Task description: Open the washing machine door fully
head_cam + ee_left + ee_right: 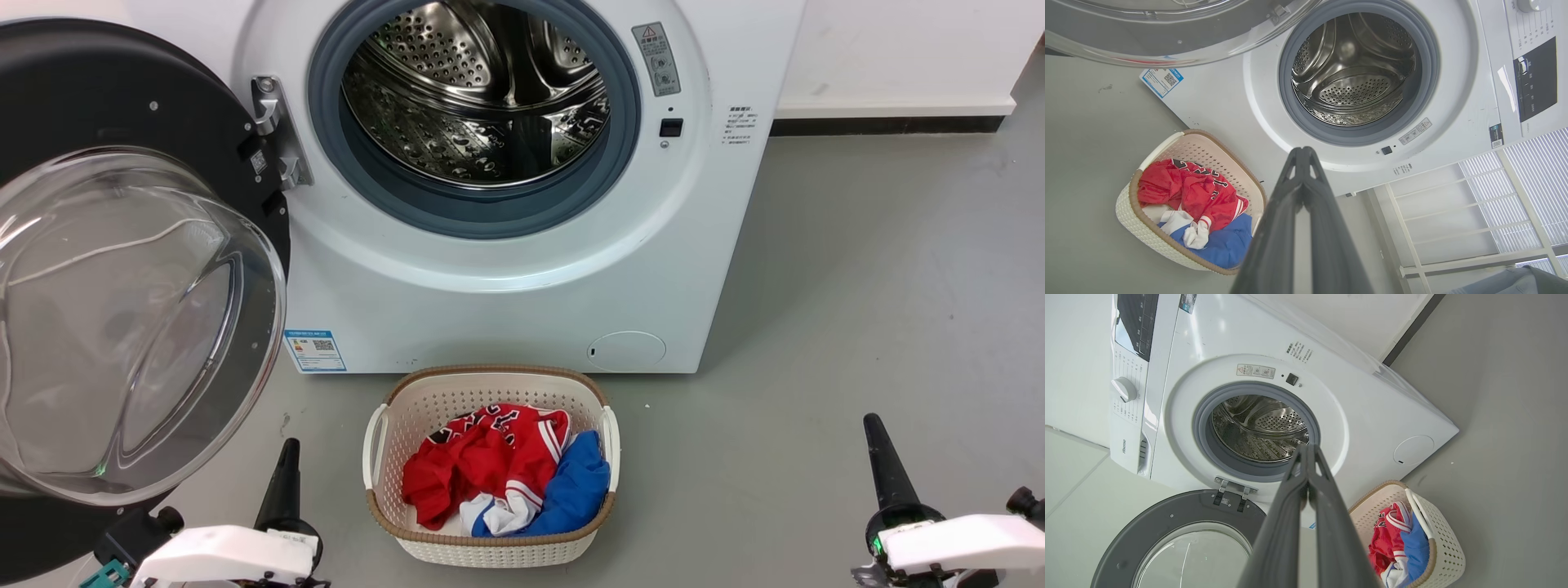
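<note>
The washing machine door (122, 269) is swung wide out to the left of the white washer (506, 269) on its hinge (273, 131); its clear glass bowl bulges toward me. The door (1167, 539) also appears below the drum mouth in the right wrist view, and its rim (1167, 32) crosses the top of the left wrist view. The steel drum (482, 90) lies bare inside its grey rubber ring. My left gripper (286, 465) is shut, low at the left, just right of the door's lower edge. My right gripper (882, 457) is shut, low at the right, far from the washer.
A cream laundry basket (490, 547) holding red, white and blue clothes stands on the grey floor in front of the washer, between my two grippers. A white wall with a dark skirting (890, 122) runs behind at the right. Bare floor spreads to the right.
</note>
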